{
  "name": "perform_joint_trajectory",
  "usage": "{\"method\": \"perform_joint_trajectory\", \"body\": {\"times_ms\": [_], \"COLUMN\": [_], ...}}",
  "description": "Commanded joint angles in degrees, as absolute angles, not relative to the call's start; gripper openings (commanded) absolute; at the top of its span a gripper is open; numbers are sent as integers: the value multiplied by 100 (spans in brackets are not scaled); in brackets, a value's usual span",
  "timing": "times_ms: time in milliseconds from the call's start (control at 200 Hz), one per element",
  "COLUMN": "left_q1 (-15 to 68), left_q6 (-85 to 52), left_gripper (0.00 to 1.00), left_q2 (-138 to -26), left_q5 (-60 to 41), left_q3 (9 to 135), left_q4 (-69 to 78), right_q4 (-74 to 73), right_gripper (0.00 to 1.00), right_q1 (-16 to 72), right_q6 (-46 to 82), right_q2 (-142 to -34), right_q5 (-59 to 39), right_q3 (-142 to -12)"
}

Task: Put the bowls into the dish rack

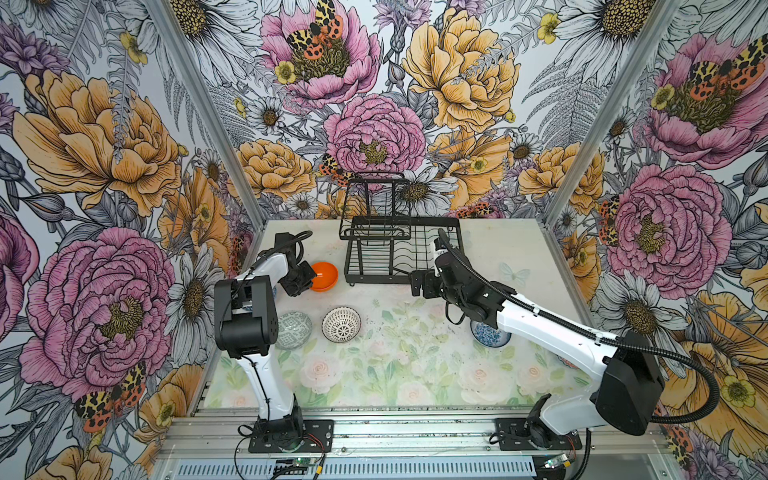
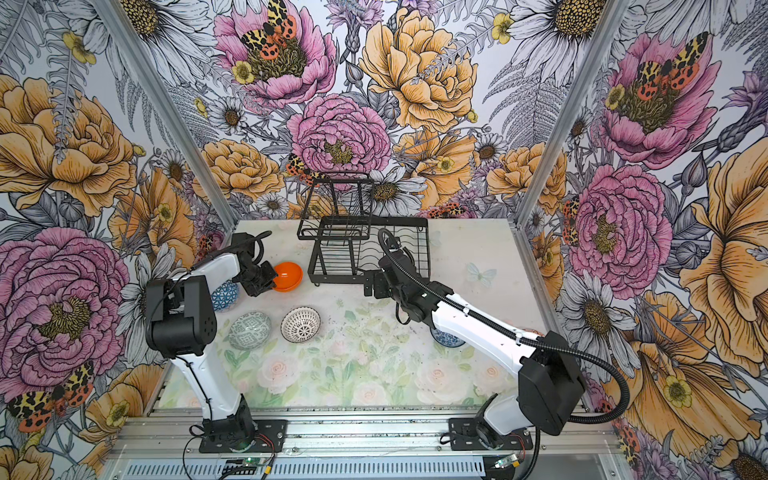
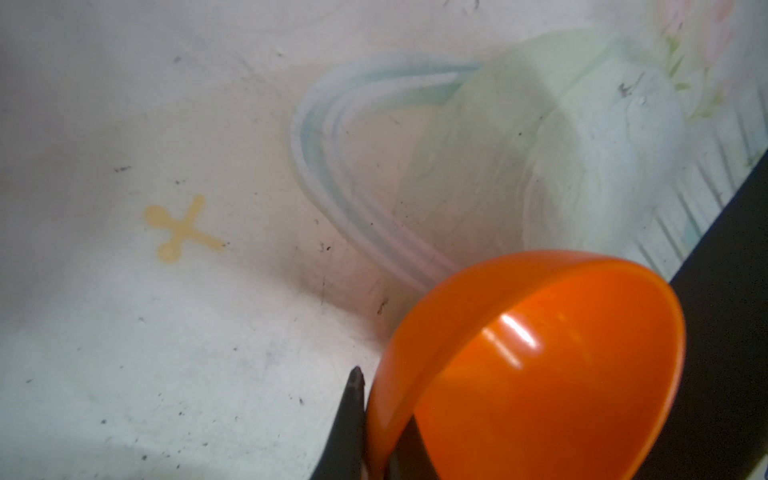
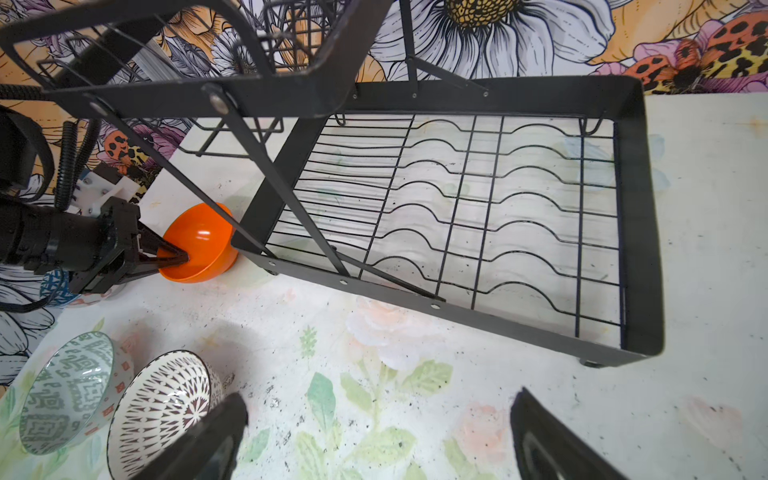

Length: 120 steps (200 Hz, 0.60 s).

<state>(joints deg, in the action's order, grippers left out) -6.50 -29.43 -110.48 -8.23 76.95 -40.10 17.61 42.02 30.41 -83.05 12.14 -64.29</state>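
Left gripper (image 4: 184, 259) pinches the orange bowl (image 4: 201, 243) by its rim, centre-left — thin hold; the bowl may slip or strike the dish rack (image 4: 640, 208). Right gripper (image 4: 380, 397) stands spread, empty.

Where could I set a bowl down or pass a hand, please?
The rack's wire floor is bare. So is the table between the rack, the lattice bowl and the right arm, and the strip beyond the rack's right end. Crowded: the left, around the orange bowl and grey-green bowl.
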Motion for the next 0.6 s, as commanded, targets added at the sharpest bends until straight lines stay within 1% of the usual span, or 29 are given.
{"method": "perform_joint_trajectory", "body": {"times_ms": [0,150,180,370,595], "left_q1": [-614,-618,-615,-614,-523], "left_q6": [-2878,-2880,-2887,-2910,-3129], "left_gripper": [0,0,0,0,0], "left_q2": [-10802,-10488,-10203,-9441,-8474], "left_q5": [-766,-727,-689,-483,-237], "left_q3": [7796,7763,7753,7698,7688], "left_q4": [-3964,-3964,-3964,-3816,-3301], "right_q4": [1834,1993,2013,2098,2235], "right_gripper": [99,99,99,100,99], "right_q1": [4184,4127,4113,3915,3798], "right_q6": [3111,3160,3189,3434,3568], "right_q2": [-8252,-8218,-8197,-8005,-7844], "right_q5": [1154,1159,1131,1090,1261], "right_q3": [-6539,-6531,-6530,-6624,-7293]}}
